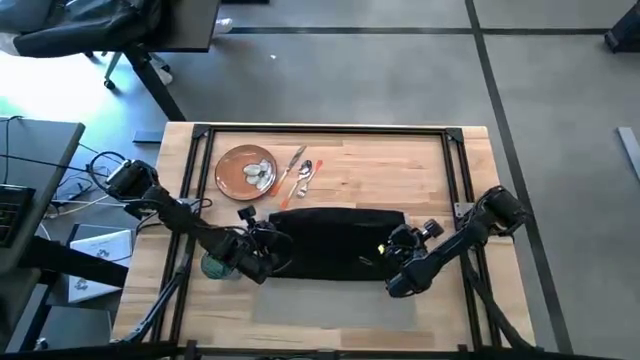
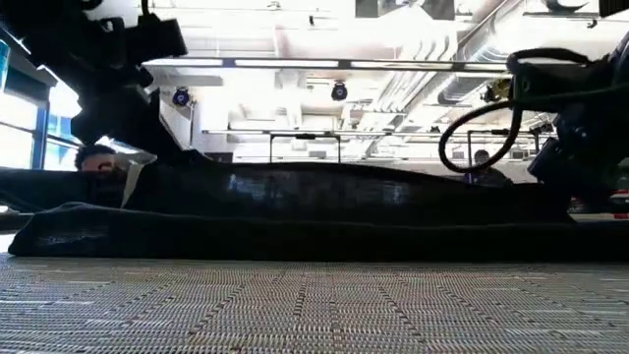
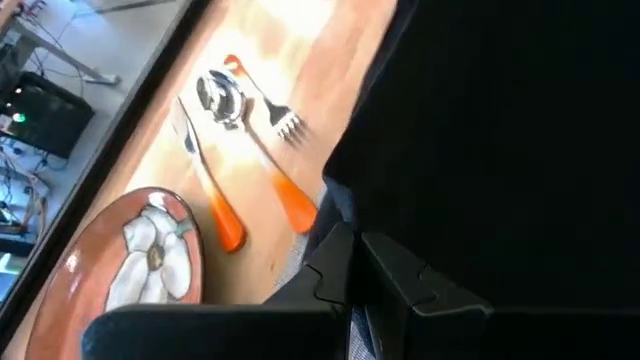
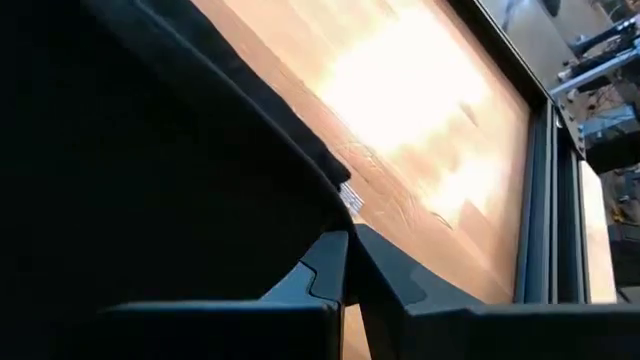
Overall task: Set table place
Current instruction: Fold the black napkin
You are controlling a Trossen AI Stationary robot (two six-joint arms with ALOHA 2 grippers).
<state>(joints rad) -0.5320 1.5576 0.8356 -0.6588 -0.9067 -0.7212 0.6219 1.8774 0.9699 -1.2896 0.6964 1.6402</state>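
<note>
While both arms bend over the napkin [image 1: 335,240], the scene reads so:
Napkin: black cloth, mid-desk [image 1: 400,165], lying over the grey placemat [image 2: 314,305].
Left pincer [image 1: 268,243]: clamped on the napkin's left edge.
Right pincer [image 1: 397,246]: clamped on its right edge.
Plate [image 1: 246,171]: beyond the napkin (cutlery [image 1: 298,176] beside it).
Glass [image 1: 215,266]: left of the napkin.

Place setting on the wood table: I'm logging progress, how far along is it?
Early. Both tools, left and right, pinch opposite ends of the black cloth napkin, spread between them. The round orange-brown plate and orange-handled silver cutlery lie unplaced at the far edge; the teal glass waits beside the left arm.
</note>
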